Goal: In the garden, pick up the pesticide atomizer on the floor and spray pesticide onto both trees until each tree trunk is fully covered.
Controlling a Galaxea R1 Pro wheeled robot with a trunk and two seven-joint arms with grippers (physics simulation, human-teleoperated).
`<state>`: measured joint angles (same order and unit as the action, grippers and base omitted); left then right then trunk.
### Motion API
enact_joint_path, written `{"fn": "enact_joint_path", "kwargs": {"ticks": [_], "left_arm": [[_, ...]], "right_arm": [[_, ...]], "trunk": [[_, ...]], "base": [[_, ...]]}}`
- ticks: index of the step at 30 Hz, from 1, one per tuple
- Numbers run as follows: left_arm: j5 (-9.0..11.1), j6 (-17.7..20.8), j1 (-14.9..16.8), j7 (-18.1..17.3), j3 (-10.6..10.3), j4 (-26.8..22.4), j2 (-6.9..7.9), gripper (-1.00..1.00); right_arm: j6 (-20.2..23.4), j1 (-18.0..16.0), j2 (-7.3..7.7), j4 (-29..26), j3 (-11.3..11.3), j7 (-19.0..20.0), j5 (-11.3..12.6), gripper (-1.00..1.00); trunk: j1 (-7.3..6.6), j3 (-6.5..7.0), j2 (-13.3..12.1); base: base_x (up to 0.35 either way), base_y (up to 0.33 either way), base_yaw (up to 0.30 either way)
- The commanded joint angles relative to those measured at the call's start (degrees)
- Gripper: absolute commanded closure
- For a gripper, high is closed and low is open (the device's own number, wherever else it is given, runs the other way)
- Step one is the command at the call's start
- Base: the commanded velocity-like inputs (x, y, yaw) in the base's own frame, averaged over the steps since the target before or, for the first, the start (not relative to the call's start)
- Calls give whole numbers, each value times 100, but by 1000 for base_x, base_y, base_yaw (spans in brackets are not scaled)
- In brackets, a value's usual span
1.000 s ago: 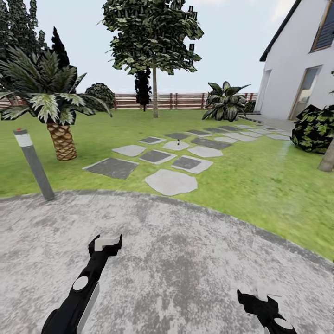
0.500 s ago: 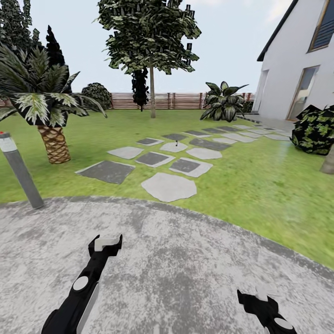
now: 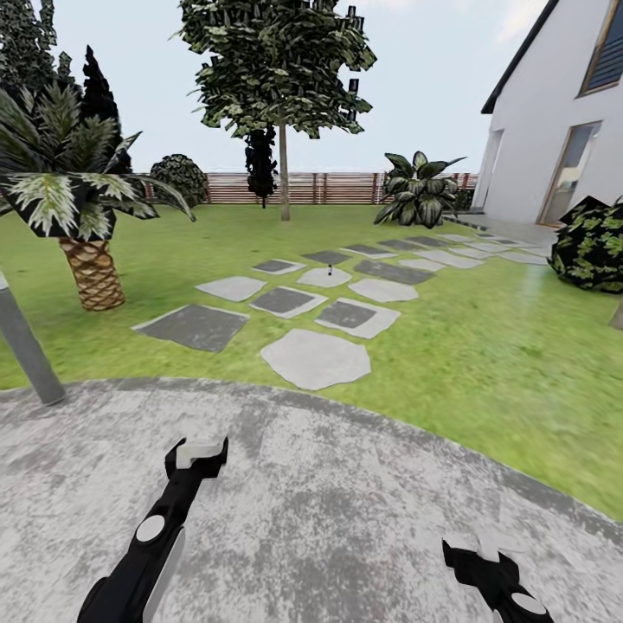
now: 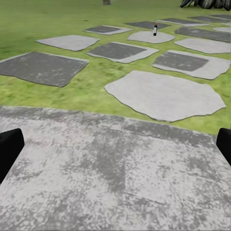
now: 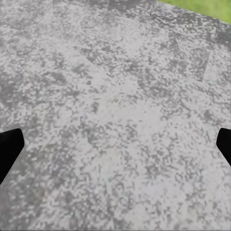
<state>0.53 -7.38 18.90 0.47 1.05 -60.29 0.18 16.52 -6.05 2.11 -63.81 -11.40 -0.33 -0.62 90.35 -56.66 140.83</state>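
The pesticide atomizer [image 3: 330,269] stands on a pale stepping stone [image 3: 324,277] out on the lawn, well ahead of both sets of jaws; the left wrist view also shows it [image 4: 155,29], a small dark upright shape too tiny to read in detail. Between it and the jaws lie more stepping stones, a strip of grass and the grey paved circle [image 3: 329,519] under the arms.

The left gripper [image 3: 197,453] hangs over the paving with its jaws spread wide and empty — in its wrist view the two dark tips sit at opposite edges with bare paving between. The right gripper [image 3: 481,554] is likewise released, holding nothing.

By my reading the task is barely begun: nothing is picked up, and no whitish speckling shows on the tall pale-trunked tree [image 3: 283,164] far beyond the stones, near the fence [image 3: 337,187].

A second trunk [image 3: 618,315] is cut off at the frame's edge — I cannot tell what it belongs to. The grey post [image 3: 24,346] is also cropped.
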Motion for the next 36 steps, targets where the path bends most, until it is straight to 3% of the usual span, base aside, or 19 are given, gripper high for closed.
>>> {"fn": "enact_joint_path", "kwargs": {"ticks": [1, 36], "left_arm": [[0, 0, 0, -1, 0, 0, 0, -100], [0, 1, 0, -1, 0, 0, 0, -100]], "right_arm": [[0, 1, 0, -3, 0, 2, 0, -100], [0, 0, -6, -9, 6, 6, 0, -100]], "trunk": [[0, 0, 0], [0, 0, 0]], "base": [[327, 0, 0], [327, 0, 0]]}}
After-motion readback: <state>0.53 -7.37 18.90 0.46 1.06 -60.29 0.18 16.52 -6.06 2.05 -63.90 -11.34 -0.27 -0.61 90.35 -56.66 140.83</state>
